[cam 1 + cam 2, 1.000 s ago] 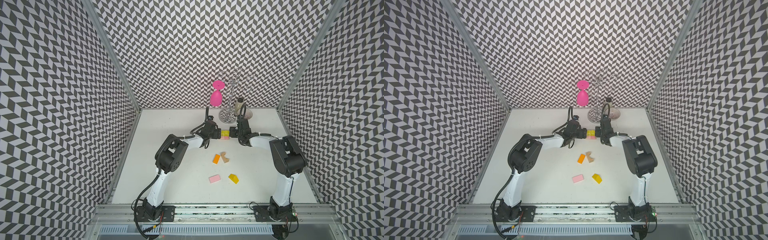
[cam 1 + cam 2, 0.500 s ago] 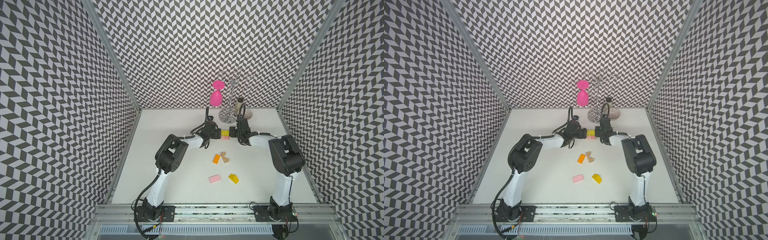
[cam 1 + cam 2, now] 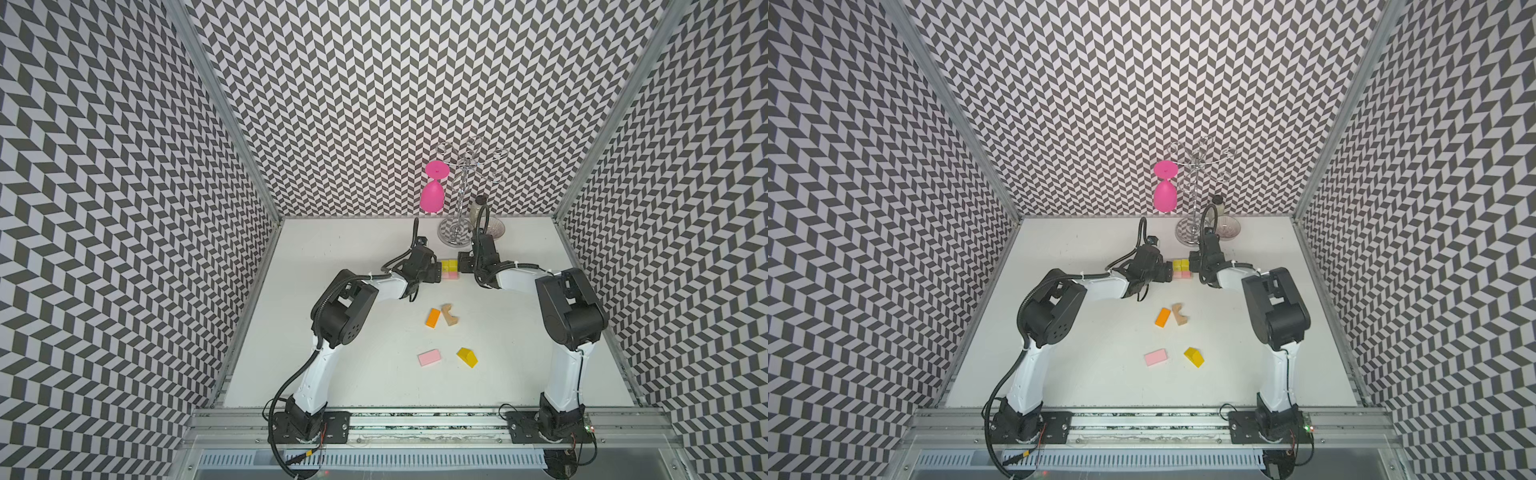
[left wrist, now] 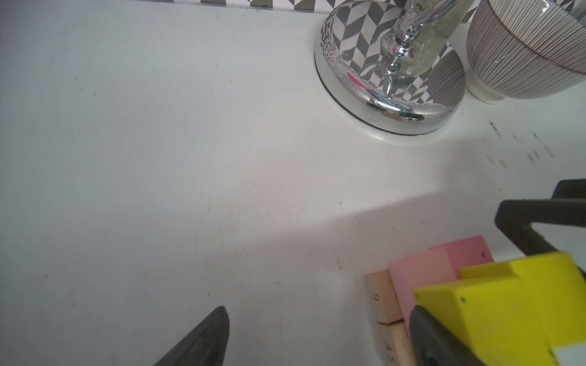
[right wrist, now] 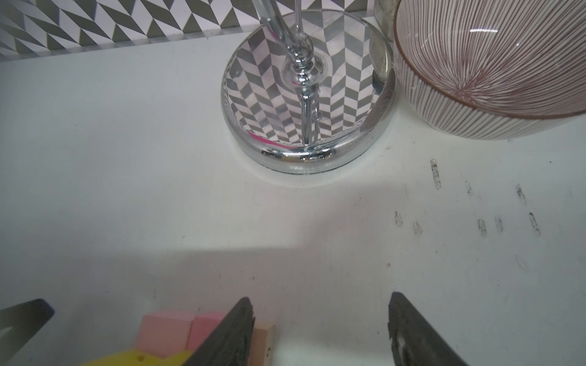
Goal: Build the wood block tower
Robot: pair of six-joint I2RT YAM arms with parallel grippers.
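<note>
My left gripper point(image 4: 317, 317) and right gripper point(image 5: 319, 298) both stand open, empty, flanking the tower point(image 3: 449, 269) near the chrome stand point(image 3: 455, 232); only the left wrist view resolves numerals 9 and 4 5 on its tan bars point(image 4: 382, 299).

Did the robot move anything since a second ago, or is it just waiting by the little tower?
Only the arms have shifted slightly. The left pincer and right pincer sit open on either side of the tower, as before, holding nothing. The orange bar, tan arch, pink bar and yellow roof piece lie loose in the same spots.
</note>
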